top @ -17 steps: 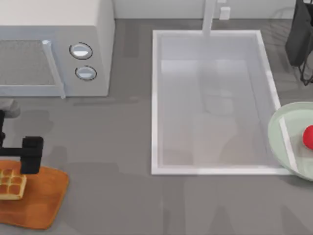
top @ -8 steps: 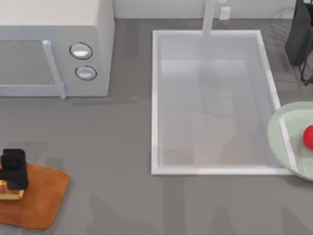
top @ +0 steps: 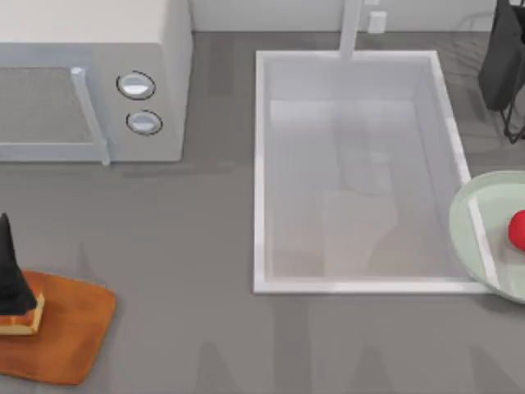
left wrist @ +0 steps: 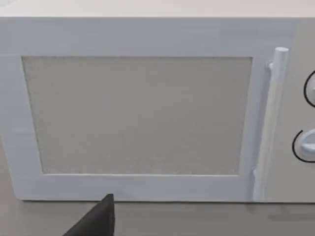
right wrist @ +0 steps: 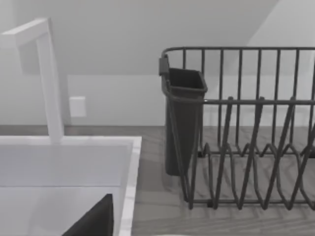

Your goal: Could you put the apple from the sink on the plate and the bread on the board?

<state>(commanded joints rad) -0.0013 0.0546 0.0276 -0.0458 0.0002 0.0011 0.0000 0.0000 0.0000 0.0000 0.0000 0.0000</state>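
The bread [top: 23,317] lies on the board [top: 70,336] at the front left, half covered from above by my left gripper [top: 10,267], which hangs over it tilted and holds nothing. One dark fingertip [left wrist: 101,219] of the left gripper points at the microwave door, set well off centre, so the jaws stand open. The red apple [top: 518,230] rests on the mint-green plate [top: 472,226] at the right edge. The sink [top: 357,283] holds nothing. A fingertip [right wrist: 98,219] of my right gripper sits over the sink's rim, also off centre and open.
A white microwave [top: 90,82] stands at the back left. The faucet [top: 351,29] rises behind the sink. A dark wire dish rack [right wrist: 256,147] with a black cup [top: 502,61] stands at the back right. Bare grey counter lies between board and sink.
My left gripper has swung left over the bread and tipped upward, drawing back toward the left edge. The bread, apple and plate have not moved.
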